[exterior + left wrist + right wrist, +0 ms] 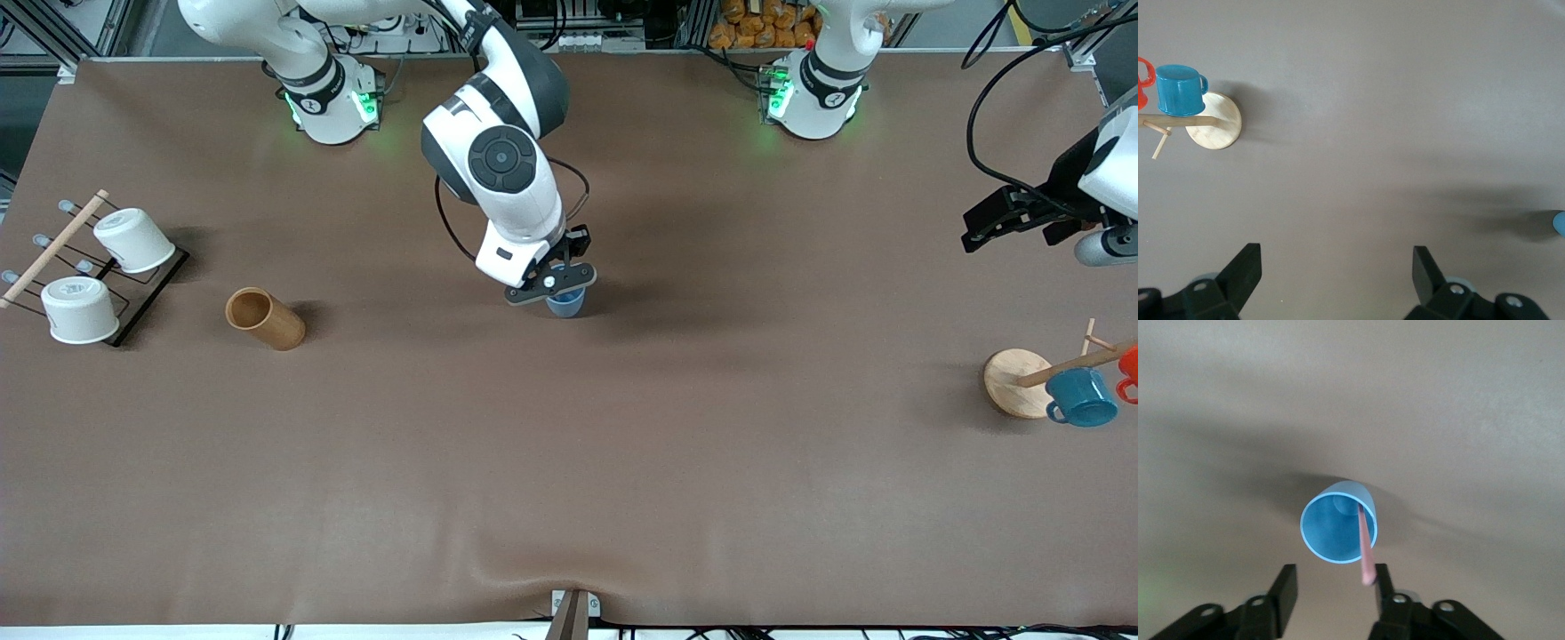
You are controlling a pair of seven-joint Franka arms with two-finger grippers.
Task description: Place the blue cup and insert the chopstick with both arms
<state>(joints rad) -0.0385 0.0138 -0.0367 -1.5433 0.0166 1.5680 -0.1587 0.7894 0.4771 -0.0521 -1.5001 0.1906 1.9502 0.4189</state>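
The blue cup (567, 303) is seen upright on the table (622, 462) near its middle, directly under the right end effector (553, 283). In the right wrist view the cup (1338, 529) is open-mouthed, and the chopstick (1366, 547) is seen leaning inside it, its lower end down in the cup and its upper end crossing the rim and ending just beside one finger (1382, 587). The right end effector's (1333, 587) fingers are parted wide, and whether that finger touches the stick cannot be told.

The left end effector (1022, 218) is held in the air at about three o'clock from the cup, at the left arm's end of the table. In the left wrist view its fingers (1245, 270) are spread wide with nothing between them.

A wooden cup (264, 318) stands upright at about nine o'clock from the blue cup, well apart. Toward the right arm's end, two white cups (133, 240) are carried upside down on a black rack (147, 298). Toward the left arm's end, a teal mug (1080, 397) and a red mug (1129, 369) hang on a mug tree (1018, 382).
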